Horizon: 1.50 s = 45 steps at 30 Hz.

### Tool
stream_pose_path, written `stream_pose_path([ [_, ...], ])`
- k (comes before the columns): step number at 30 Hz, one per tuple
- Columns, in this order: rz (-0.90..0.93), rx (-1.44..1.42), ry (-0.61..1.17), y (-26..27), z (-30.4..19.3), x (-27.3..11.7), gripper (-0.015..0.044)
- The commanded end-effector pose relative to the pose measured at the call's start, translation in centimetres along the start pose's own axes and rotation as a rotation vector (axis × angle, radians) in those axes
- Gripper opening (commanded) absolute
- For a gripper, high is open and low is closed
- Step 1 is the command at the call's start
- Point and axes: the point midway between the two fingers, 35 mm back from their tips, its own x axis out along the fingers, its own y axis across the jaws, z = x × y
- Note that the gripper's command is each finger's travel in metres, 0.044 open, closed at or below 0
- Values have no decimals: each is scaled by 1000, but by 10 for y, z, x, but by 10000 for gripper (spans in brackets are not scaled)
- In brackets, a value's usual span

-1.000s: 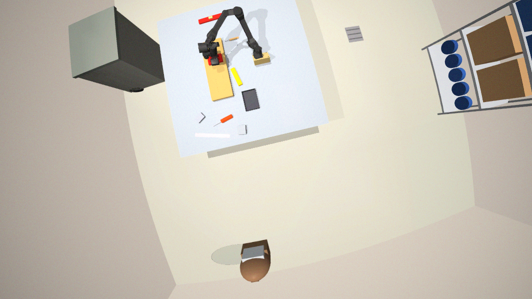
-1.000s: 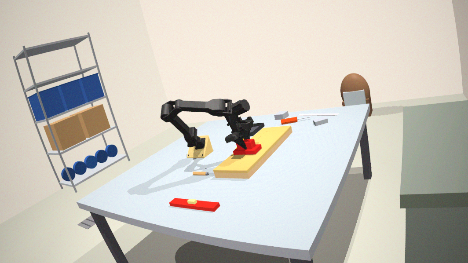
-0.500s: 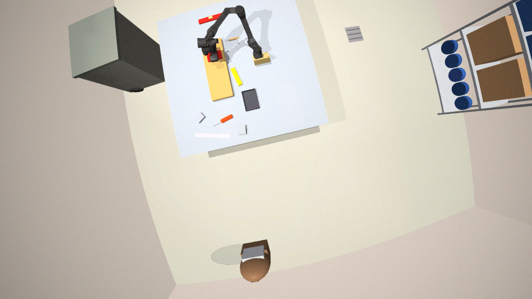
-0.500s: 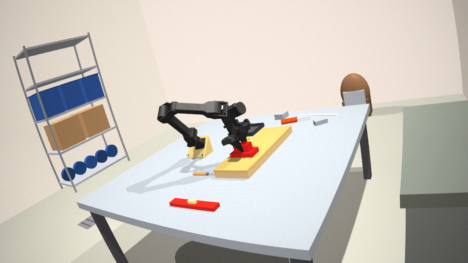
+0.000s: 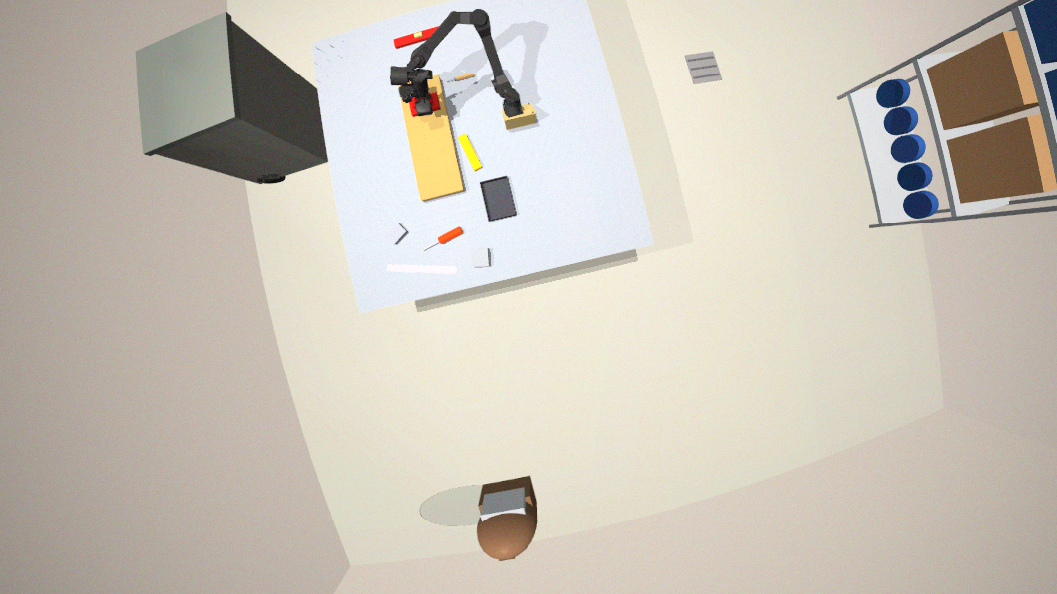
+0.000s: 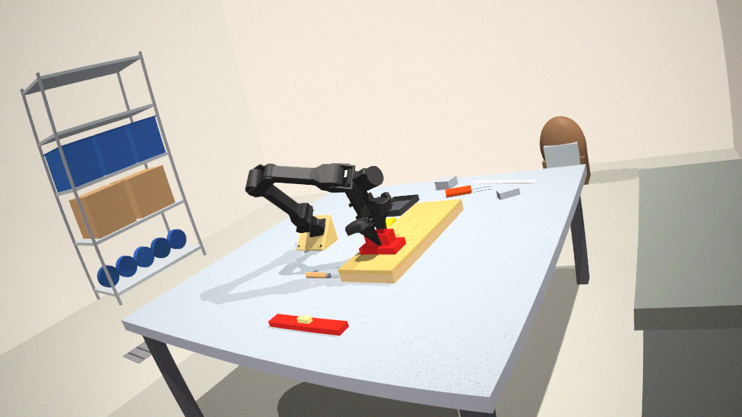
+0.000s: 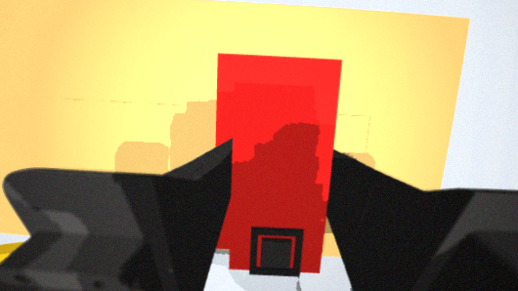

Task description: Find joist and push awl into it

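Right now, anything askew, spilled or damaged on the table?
Nothing stands out. The panel lies flat, the tray sits level, and the gripper grips the stud finder. No spills or visible damage.
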Motion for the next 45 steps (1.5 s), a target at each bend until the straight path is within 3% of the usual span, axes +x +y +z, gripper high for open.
stream_pose_path([
  [1, -10, 8, 3, -13, -1, 0, 0],
  [27, -13, 8, 2, -68, -1, -1, 0],
  [45, -3, 7, 1, -63, 6, -14, 0],
])
